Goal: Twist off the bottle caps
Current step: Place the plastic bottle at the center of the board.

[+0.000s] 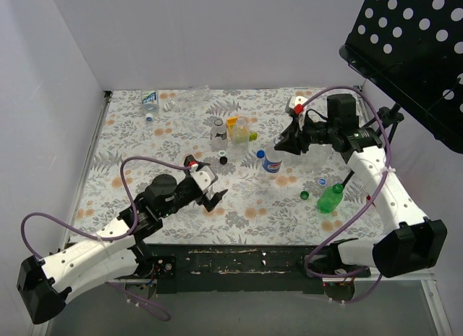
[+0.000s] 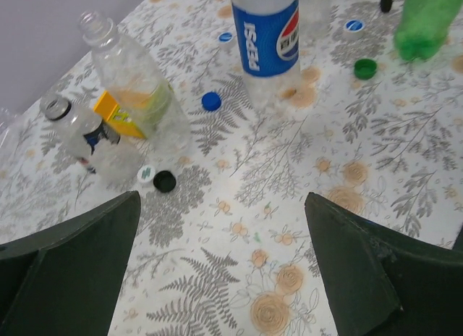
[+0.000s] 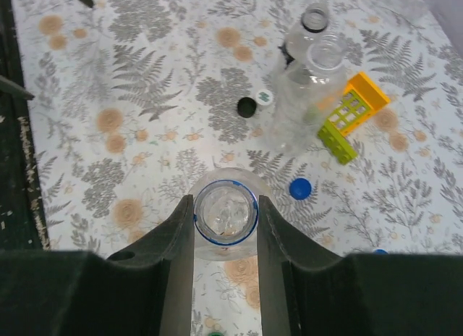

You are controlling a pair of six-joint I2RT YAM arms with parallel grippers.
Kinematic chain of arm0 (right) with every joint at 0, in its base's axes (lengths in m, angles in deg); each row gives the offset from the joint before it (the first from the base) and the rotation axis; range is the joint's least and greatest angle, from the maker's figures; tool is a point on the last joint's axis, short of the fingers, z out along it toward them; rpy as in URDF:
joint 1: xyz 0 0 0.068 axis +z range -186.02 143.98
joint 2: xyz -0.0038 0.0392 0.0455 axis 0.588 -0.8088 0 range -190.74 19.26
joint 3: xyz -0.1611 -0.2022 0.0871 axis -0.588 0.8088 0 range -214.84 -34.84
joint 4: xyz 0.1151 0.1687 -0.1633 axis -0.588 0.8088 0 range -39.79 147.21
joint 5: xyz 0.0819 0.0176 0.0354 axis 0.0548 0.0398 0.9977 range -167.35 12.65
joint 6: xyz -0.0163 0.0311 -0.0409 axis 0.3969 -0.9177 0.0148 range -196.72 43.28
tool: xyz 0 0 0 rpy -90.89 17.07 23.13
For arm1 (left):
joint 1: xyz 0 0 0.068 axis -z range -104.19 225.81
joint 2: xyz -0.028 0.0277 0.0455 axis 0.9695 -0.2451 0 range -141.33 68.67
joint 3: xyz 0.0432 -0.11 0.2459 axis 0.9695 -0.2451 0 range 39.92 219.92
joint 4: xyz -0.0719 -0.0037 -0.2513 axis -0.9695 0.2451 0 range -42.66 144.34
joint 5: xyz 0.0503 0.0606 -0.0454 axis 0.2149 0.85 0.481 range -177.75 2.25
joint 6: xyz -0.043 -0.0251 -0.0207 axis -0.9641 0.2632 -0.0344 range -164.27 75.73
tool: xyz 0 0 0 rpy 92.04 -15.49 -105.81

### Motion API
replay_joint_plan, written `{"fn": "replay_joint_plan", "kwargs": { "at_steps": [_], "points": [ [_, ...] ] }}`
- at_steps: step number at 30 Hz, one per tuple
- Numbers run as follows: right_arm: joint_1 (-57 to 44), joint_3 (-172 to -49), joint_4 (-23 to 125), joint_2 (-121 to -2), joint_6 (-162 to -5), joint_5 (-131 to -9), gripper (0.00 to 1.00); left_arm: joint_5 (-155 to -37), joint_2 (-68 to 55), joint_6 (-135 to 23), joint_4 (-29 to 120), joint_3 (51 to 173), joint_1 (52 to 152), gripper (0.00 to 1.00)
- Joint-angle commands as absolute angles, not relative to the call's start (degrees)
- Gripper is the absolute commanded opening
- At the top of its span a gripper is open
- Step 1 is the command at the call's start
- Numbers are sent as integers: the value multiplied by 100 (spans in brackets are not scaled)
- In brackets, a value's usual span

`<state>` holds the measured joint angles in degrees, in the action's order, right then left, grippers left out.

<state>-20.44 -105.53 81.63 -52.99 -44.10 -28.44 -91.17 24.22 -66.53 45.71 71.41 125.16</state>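
Bottle (image 3: 226,214) already open, blue cap (image 3: 300,188) just left. Right gripper (image 3: 226,202): jaws astride neck, holding it. Left gripper (image 2: 221,198): agape, empty. Carry bottle to the back by the other open ones, then let go, no tipping.

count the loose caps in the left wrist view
6: round blue plastic cap left of the Pepsi bottle; black cap and white cap together by the open clear bottles; green cap beside the green bottle; two blue-and-white caps farther back. Others may be hidden.

The left arm (image 1: 94,253) and right arm (image 1: 383,180) are wearing white shells over black joints, each trailing a purple cable (image 1: 137,161); their wedge-shaped fingers (image 2: 72,271) are showing dark.
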Motion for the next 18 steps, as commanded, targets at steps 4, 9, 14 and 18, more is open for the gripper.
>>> {"fn": "replay_joint_plan", "kwargs": {
  "at_steps": [4, 9, 14, 18],
  "points": [
    [-2064, -11630, 7289, -6185, -5097, -4051, 1, -8002, 3113, -6756, 4524, 6471, 12477, 98],
    [-2072, -12236, 7219, -6809, -5115, -4219, 1, -7694, 3123, -6738, 4356, 6365, 12451, 98],
    [-2072, -12790, 7280, -7416, -5132, -4105, 1, -7747, 2921, -6703, 4391, 6409, 12433, 98],
    [-2072, -13212, 7368, -7846, -5159, -4052, 1, -7729, 2833, -6659, 4392, 6418, 12442, 98]
  ]
}}
